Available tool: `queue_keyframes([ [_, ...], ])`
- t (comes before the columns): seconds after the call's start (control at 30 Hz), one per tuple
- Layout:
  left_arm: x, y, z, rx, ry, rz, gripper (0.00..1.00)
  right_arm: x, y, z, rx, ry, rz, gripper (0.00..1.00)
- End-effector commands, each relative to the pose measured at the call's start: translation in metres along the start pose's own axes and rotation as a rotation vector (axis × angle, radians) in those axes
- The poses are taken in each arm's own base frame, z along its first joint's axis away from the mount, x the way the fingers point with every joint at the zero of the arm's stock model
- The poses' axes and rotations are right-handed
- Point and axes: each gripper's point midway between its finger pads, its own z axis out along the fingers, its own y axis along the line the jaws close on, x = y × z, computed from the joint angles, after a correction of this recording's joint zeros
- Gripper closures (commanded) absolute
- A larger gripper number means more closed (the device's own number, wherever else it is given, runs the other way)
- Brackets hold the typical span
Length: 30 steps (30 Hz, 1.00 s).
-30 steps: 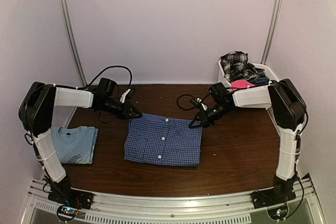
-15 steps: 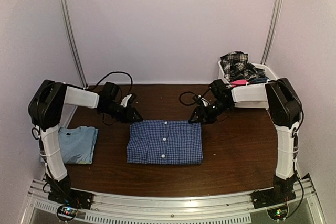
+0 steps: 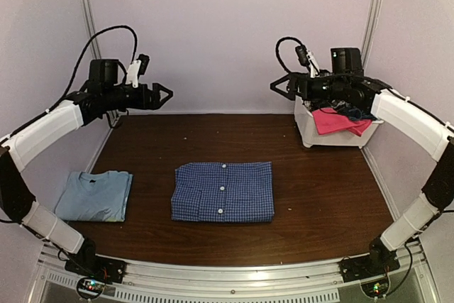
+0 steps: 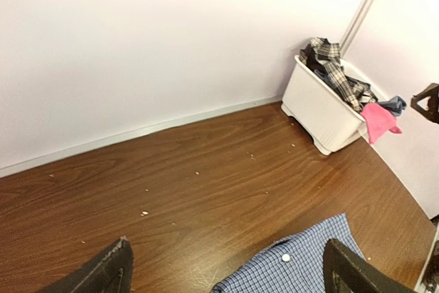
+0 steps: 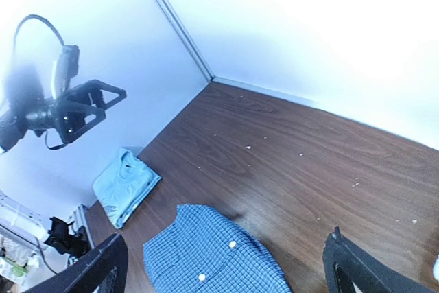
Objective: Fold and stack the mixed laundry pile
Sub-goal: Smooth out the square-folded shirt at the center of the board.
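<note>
A blue small-check button shirt [image 3: 223, 191] lies folded flat in the middle of the table, also in the left wrist view [image 4: 305, 265] and the right wrist view [image 5: 212, 255]. A folded light blue T-shirt [image 3: 94, 195] [image 5: 127, 186] rests at the left. The rest of the mixed laundry pile fills the basket: a hot pink piece [image 3: 339, 121] [image 4: 377, 120] and a black-white plaid piece [image 4: 328, 56]. My left gripper [image 3: 166, 95] [image 4: 230, 269] hangs open and empty, high at the back left. My right gripper [image 3: 278, 87] [image 5: 223, 265] is open and empty, high beside the basket.
The white plastic basket [image 3: 323, 136] [image 4: 315, 108] stands at the back right corner against the wall. Small pale crumbs [image 4: 144, 213] dot the brown table [image 3: 319, 196]. Metal wall rails [image 3: 91, 40] run up behind each arm.
Both grippers opened, let go of the check shirt's far edge, then rose and swung apart toward the back corners. The shirt settled flat and square.
</note>
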Motion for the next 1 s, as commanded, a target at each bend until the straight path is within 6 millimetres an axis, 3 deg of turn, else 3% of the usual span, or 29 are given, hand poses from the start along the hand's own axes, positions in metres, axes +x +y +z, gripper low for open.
queue_keyframes([
  [0.0,0.046,-0.028,0.017,0.214,0.169,-0.055,0.02,0.057,0.01,0.032,-0.263,0.159,0.332,0.0],
  [0.07,0.072,-0.052,0.018,0.303,0.22,-0.104,0.02,0.097,0.039,0.046,-0.334,0.293,0.389,0.0],
  [0.13,0.095,-0.078,0.023,0.397,0.253,-0.169,0.02,0.125,0.066,0.06,-0.369,0.335,0.385,0.0],
  [0.23,0.125,-0.11,0.039,0.531,0.306,-0.267,0.02,0.157,0.08,0.084,-0.425,0.399,0.495,0.0],
  [0.27,0.136,-0.111,0.049,0.523,0.333,-0.29,0.02,0.165,0.079,0.092,-0.43,0.412,0.512,0.0],
  [0.47,0.178,-0.09,0.097,0.439,0.408,-0.388,0.02,0.227,0.04,0.136,-0.371,0.504,0.581,0.0],
  [0.57,0.203,-0.084,0.116,0.434,0.459,-0.45,0.02,0.251,0.007,0.143,-0.315,0.533,0.621,0.0],
  [0.63,0.218,-0.07,0.122,0.376,0.481,-0.46,0.02,0.272,-0.017,0.144,-0.252,0.571,0.634,0.0],
  [0.67,0.221,-0.063,0.121,0.348,0.481,-0.456,0.02,0.28,-0.027,0.145,-0.222,0.592,0.621,0.0],
  [0.77,0.2,-0.063,0.1,0.325,0.415,-0.404,0.02,0.308,-0.058,0.142,-0.085,0.715,0.522,0.01],
  [0.83,0.187,-0.064,0.078,0.312,0.381,-0.384,0.02,0.311,-0.075,0.143,0.001,0.778,0.377,0.02],
  [0.9,0.185,-0.054,0.056,0.249,0.358,-0.393,0.02,0.291,-0.079,0.144,0.036,0.78,0.214,0.03],
  [0.97,0.188,-0.038,0.035,0.2,0.32,-0.466,0.02,0.258,-0.068,0.145,0.046,0.739,0.083,0.03],
])
